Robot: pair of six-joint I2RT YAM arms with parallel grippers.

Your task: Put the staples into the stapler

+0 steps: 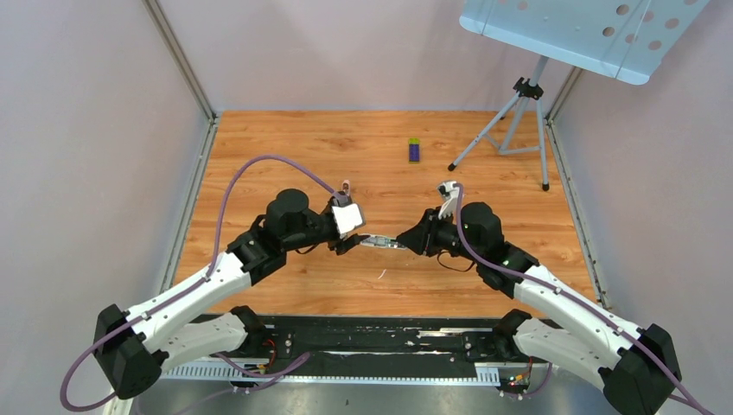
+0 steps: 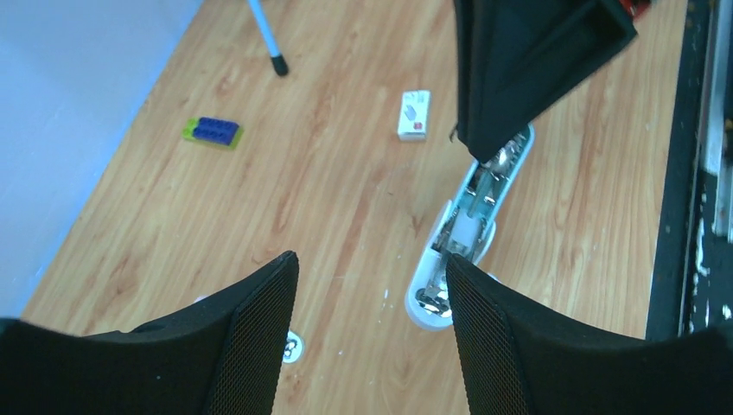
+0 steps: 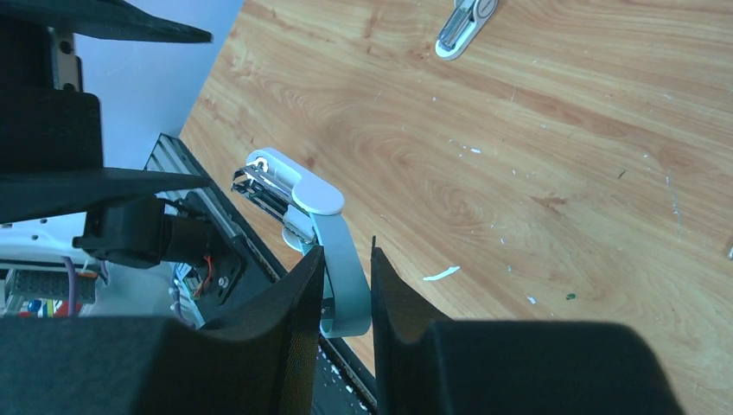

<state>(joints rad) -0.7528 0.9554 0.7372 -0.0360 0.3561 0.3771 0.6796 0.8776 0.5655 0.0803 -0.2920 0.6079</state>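
Observation:
The stapler (image 1: 380, 242) is pale blue and white and lies open between my two grippers, its metal channel bare in the left wrist view (image 2: 474, 220). My right gripper (image 1: 415, 242) is shut on the stapler's pale blue arm (image 3: 344, 277); the hinge and channel stick out past its fingers. My left gripper (image 2: 372, 290) is open and empty, with its right finger (image 2: 497, 337) beside the stapler's free end. A small pale oblong piece with a grey ridged middle (image 3: 464, 26) lies on the wood beyond; I cannot tell whether it is the staples.
A purple-and-green little box (image 1: 414, 150) lies toward the back, also in the left wrist view (image 2: 212, 131). A small white card with red marks (image 2: 414, 115) lies near the stapler. A music stand's tripod (image 1: 519, 130) stands back right. A black rail (image 1: 372, 337) runs along the near edge.

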